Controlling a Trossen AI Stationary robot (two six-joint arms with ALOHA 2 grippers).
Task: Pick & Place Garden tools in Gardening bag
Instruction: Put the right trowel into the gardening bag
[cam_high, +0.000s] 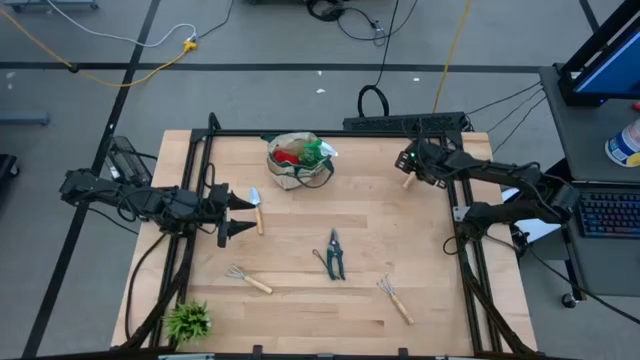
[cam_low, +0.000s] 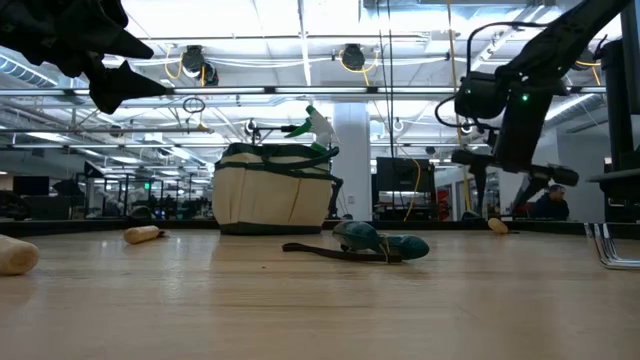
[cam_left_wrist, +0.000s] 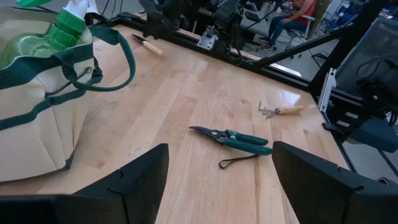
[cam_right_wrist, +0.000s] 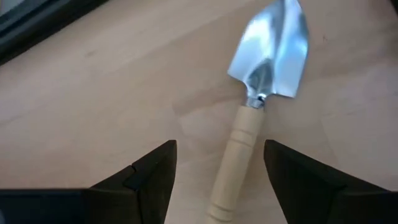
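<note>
We see R gripper open wide over a trowel on bench; L gripper wide too, w/ nothing held.

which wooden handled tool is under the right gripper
The trowel by the table's far right edge, lying between the right gripper's open fingers. The other trowel lies by the left gripper.

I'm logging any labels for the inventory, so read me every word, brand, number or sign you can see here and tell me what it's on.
None can be read in any view.
Gardening bag: plain canvas, no print shows.
Spray bottle: no readable label.
Pruning shears, trowel, hand rakes: no visible marking.
White bottle on the side desk: label too small to read.
Monitor beside it: too blurred to read.
</note>
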